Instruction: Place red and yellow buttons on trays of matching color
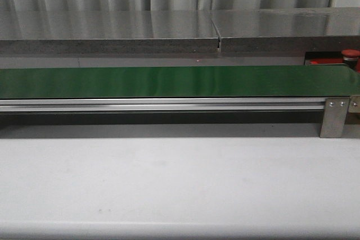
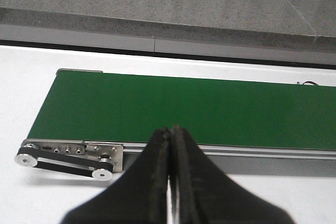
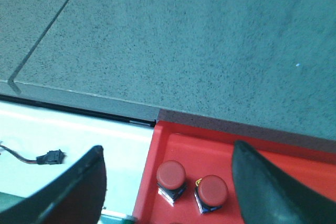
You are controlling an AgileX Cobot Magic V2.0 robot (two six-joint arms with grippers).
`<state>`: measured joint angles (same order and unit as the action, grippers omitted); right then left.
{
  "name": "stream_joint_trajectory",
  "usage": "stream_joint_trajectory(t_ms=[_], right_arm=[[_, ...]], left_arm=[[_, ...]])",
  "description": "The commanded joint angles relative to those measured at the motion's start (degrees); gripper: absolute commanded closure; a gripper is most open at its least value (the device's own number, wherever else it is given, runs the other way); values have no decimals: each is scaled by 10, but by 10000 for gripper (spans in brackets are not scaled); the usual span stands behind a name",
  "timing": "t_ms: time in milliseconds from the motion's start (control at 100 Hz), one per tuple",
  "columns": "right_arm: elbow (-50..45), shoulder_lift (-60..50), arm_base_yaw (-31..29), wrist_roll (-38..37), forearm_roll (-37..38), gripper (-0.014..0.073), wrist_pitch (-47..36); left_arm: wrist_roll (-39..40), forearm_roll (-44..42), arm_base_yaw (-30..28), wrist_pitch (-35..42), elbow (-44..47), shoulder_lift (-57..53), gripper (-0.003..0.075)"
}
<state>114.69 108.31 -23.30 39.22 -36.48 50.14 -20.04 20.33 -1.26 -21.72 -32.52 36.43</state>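
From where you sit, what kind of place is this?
Probably a lab mock-up of a sorting line: a green conveyor belt on a white table, with a red tray holding two red buttons.

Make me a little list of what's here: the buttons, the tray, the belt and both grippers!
buttons: two red buttons sit side by side in the tray
tray: red tray, beside the belt's end
belt: green belt, nothing on it in view
left gripper: shut, holding nothing, over the belt's near edge
right gripper: open, above the buttons
yellow buttons: none in view
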Motion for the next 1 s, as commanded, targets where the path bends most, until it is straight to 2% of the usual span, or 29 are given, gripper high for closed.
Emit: stream_joint_trajectory(t_ms=[0, 100, 240, 360, 620, 990], right_arm=[[-3, -69, 31, -37, 45, 81, -18], [-40, -111, 71, -71, 121, 81, -25], [-97, -170, 117, -113, 169, 81, -29], [-168, -229, 137, -123, 171, 81, -45], [-412, -414, 154, -123, 161, 81, -184], [-714, -689, 154, -123, 146, 81, -233]], left_arm=[[0, 12, 3, 41, -16, 1, 739], [0, 12, 3, 41, -16, 1, 739], [0, 12, 3, 41, -16, 1, 739], [0, 12, 3, 41, -16, 1, 739], [0, 12, 3, 41, -16, 1, 739], [0, 12, 3, 41, -16, 1, 739]])
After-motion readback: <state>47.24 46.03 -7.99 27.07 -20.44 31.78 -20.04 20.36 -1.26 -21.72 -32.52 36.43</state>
